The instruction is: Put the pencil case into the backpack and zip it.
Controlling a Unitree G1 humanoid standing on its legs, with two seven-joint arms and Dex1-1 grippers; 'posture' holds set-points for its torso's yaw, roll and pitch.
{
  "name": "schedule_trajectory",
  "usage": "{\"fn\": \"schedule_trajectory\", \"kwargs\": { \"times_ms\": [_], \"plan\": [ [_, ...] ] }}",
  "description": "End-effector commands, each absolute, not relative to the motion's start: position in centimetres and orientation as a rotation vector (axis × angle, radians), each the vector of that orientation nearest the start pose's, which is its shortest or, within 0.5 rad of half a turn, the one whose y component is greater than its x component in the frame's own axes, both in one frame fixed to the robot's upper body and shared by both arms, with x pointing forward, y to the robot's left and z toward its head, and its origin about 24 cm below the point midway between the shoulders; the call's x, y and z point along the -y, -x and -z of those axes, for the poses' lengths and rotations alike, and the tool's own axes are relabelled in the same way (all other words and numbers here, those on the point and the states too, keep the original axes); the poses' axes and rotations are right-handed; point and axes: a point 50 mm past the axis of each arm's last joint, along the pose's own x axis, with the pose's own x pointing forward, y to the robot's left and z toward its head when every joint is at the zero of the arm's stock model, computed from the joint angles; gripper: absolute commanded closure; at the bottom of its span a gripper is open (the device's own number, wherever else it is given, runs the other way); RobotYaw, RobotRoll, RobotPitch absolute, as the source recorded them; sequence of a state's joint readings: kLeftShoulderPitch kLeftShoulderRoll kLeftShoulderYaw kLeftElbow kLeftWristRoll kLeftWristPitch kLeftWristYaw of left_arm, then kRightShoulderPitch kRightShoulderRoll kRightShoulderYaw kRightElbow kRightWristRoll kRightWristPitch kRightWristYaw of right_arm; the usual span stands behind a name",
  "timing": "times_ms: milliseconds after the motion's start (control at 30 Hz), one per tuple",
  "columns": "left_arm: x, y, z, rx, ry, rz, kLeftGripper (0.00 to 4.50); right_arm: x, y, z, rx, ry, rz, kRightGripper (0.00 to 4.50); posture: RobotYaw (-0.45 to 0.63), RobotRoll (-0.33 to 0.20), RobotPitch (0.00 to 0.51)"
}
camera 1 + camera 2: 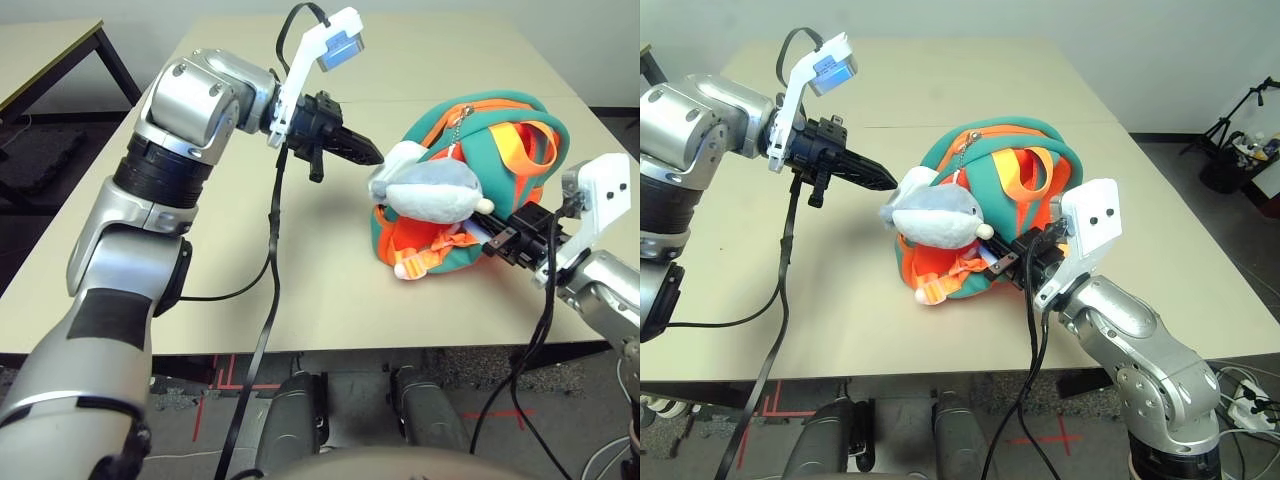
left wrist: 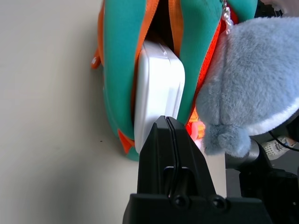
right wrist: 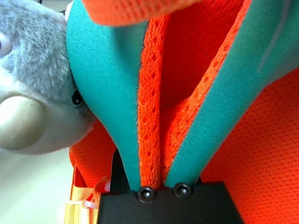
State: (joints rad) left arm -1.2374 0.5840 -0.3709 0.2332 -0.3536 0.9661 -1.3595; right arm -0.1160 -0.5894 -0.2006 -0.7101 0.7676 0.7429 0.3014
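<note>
Two claws: left claw (image 1: 372,155) closed, empty; right claw (image 1: 492,236) pinching backpack (image 1: 500,130) trim

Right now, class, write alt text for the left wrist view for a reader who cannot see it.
A white pencil case sits partly inside the open orange and teal backpack, with the shut left gripper at its exposed end. A grey plush dolphin charm hangs beside them.
</note>
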Motion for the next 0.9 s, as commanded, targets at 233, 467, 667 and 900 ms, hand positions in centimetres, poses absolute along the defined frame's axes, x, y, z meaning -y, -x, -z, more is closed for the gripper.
{"fn": "schedule_trajectory", "kwargs": {
  "times_ms": [233,467,667,900],
  "plan": [
    [-9.0,-33.8,-25.6,-0.449,-0.410,1.418,4.50,17.1,-21.9,-18.9,0.054,0.048,-0.638,4.37,-0.23,0.000,0.117],
    [-7.4,-35.3,-24.0,-0.442,-0.409,1.390,4.50,17.1,-21.8,-18.9,0.056,0.046,-0.632,4.37,-0.24,0.000,0.117],
    [-5.3,-36.4,-22.7,-0.428,-0.394,1.380,4.50,17.1,-21.9,-18.9,0.055,0.045,-0.632,4.37,-0.24,0.000,0.119],
    [-4.4,-36.5,-23.6,-0.359,-0.372,1.383,4.50,17.1,-21.9,-18.8,0.052,0.047,-0.632,4.37,-0.24,0.000,0.114]
  ]
}}
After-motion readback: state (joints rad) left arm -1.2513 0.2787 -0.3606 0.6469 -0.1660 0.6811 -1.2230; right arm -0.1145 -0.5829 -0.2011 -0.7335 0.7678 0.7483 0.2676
